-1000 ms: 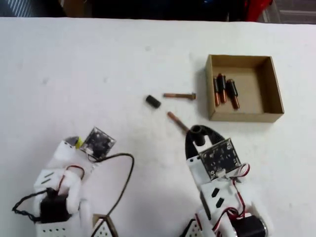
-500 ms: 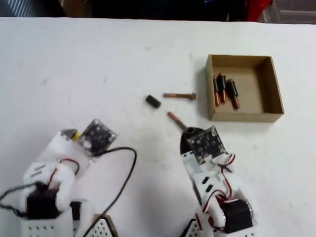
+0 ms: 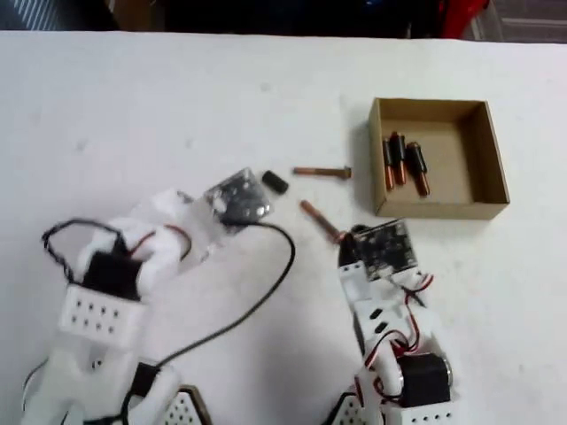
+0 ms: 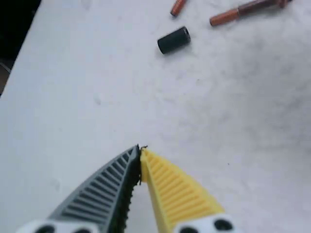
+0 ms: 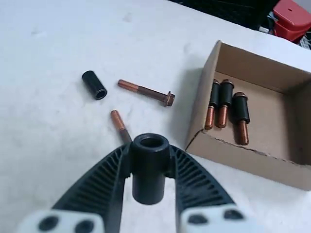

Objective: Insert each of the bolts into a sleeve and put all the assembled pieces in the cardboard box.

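Right gripper [image 5: 150, 148] is clamping a black sleeve [image 5: 149, 170] by its sides between both fingers, bore facing up and left uncovered, probably so a bolt can go in. It is sitting just over the hidden end of the near bolt [image 5: 118, 124], which is lying on the worktop [image 3: 177, 106] with its threaded tip pointing away. Judging from this, sleeve-to-bolt mating is the step in hand. Left gripper [image 4: 139, 148] is clenched tip to tip with nothing in it, hovering low over the worktop and pointing toward the loose sleeve [image 4: 173, 40], which is lying on its side a little ahead. The jaws would need to part before any pick there. Beyond the loose sleeve the far bolt [image 5: 146, 92] is lying flat, head toward the box [image 5: 233, 150], apart from sleeve and box alike. The box is standing open-topped at the far right, holding three assembled pieces [image 5: 224, 104] side by side against its wall. So two bolts and two sleeves are remaining outside it.
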`<state>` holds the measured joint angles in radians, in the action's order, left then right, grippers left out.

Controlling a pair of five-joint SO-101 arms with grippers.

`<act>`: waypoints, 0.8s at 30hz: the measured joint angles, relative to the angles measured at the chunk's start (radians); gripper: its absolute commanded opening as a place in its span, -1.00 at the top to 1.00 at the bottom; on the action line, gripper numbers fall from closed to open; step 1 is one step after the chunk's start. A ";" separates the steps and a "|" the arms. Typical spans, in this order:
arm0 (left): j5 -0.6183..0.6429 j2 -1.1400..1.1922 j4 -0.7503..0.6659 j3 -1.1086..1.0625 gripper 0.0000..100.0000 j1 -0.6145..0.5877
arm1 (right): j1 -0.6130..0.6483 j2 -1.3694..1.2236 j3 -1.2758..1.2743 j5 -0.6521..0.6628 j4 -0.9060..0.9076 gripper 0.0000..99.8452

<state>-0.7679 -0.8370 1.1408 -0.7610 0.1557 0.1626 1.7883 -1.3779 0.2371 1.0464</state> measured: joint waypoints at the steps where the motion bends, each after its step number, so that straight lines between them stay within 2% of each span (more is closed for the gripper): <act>1: 0.000 0.037 -0.029 0.020 0.95 0.000 | -0.023 0.000 0.000 -0.012 0.000 0.97; 6: 0.014 0.166 -0.163 0.054 0.95 0.000 | -0.069 0.002 -0.012 -0.029 0.000 0.97; 11: 0.123 0.195 -0.180 0.069 0.95 0.011 | -0.071 0.000 -0.038 -0.029 0.000 0.97; 14: 0.117 0.198 -0.187 0.086 0.95 0.043 | -0.074 0.000 -0.038 -0.029 0.000 0.97; 19: -0.109 0.267 -0.192 0.127 0.94 0.143 | -0.081 0.000 -0.038 -0.029 0.000 0.97; 24: -0.321 0.446 -0.192 0.218 0.94 0.169 | -0.110 0.000 -0.038 -0.029 0.000 0.97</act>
<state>-1.0886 -0.3905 0.9490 -0.5432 0.3245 0.0522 1.7883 -1.4162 0.2079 1.0464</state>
